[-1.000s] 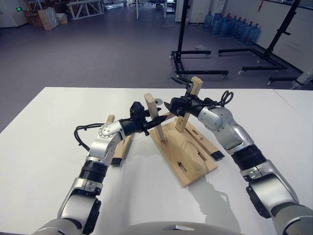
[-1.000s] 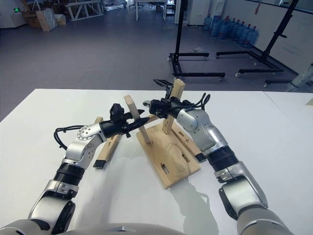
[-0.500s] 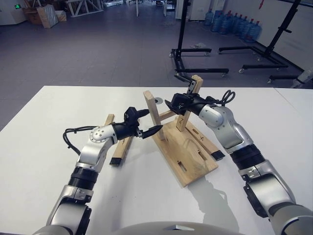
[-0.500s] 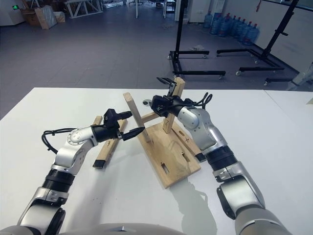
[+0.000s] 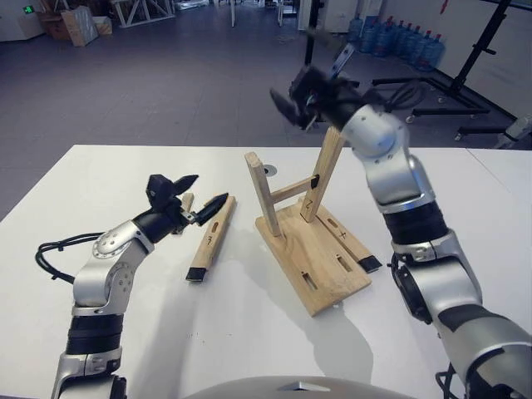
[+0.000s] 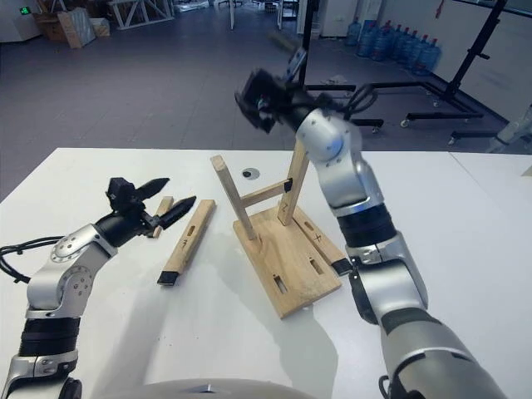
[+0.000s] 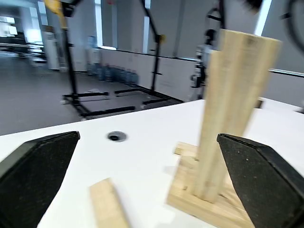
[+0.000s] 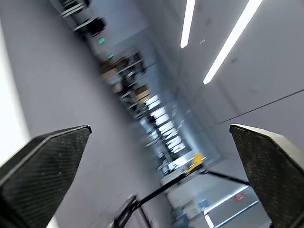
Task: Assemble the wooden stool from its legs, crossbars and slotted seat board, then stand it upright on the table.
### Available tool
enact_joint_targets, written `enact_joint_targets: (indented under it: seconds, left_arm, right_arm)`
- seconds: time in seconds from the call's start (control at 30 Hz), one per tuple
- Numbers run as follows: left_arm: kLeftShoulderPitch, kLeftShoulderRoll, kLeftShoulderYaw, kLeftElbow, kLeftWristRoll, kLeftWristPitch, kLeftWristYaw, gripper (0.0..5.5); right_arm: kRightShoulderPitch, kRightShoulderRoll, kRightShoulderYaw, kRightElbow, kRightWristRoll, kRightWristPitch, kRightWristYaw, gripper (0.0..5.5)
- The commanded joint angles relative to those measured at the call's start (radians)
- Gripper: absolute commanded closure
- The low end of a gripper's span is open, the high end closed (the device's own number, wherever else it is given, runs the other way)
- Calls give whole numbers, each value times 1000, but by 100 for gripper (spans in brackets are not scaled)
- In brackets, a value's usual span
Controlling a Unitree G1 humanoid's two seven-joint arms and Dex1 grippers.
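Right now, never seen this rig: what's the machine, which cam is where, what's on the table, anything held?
It is a humanoid robot with two arms, each ending in a two-finger gripper. The two wide pictures come from its head, looking down over the arms. The other two come from a camera on each wrist. On the white table lies the slotted seat board, with two upright legs standing in it, joined by a crossbar. A loose leg lies left of the board, and a second loose leg lies along its right side. The left gripper hovers open near the loose leg. The right gripper is high above the board, open. Neither holds anything.
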Motion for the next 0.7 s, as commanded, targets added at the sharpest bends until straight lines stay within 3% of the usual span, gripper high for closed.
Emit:
enact_joint_targets:
  seconds: [0.03,0.17,0.3,0.5,0.7]
  left_arm:
    - [1,11,126,-70,23,265,289,19]
    - [-15,37,54,-57,95,364,363,19]
    - [-58,48,-75,122,204,231,312,19]
    - [-132,37,-105,450,294,26,274,19]
    - [-192,-26,-115,600,289,-71,220,19]
  right_arm:
    - [-73,-81,-221,-71,166,192,38,10]
    - [30,-178,-519,-192,364,488,61,10]
    - [94,-128,-670,-225,506,637,-16,10]
    - [162,-57,-647,-234,588,667,-92,10]
    - [194,-58,-620,-233,618,654,-130,10]
